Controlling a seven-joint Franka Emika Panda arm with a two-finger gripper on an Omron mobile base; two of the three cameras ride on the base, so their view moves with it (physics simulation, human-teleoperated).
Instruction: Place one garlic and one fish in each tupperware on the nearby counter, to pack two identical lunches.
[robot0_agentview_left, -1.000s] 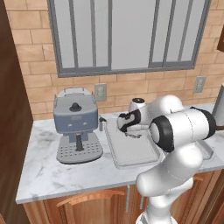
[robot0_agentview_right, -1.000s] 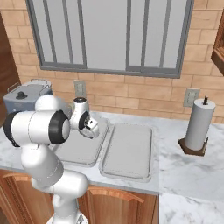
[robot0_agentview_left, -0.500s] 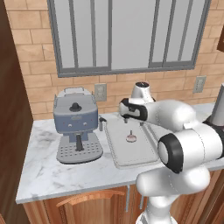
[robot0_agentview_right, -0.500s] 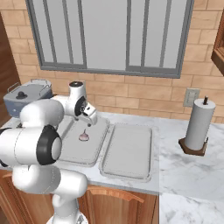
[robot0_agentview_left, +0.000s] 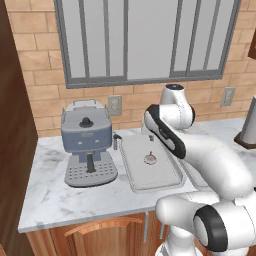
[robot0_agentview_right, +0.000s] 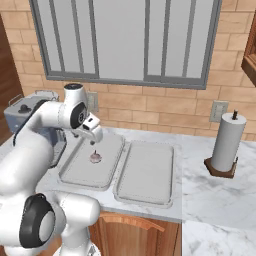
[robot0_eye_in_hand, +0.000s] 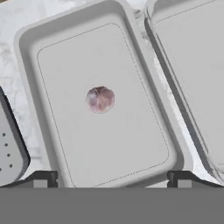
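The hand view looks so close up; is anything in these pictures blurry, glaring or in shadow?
Hand view: the garlic is soft-edged in its tupperware. Base views: even light, no glare, faint shadows; the paper towel roll is fairly crisp.

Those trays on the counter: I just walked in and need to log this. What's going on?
The gripper hangs open above the left tupperware, holding nothing. One garlic lies in the middle of that tray. The right tupperware beside it holds nothing. No fish is packed yet.
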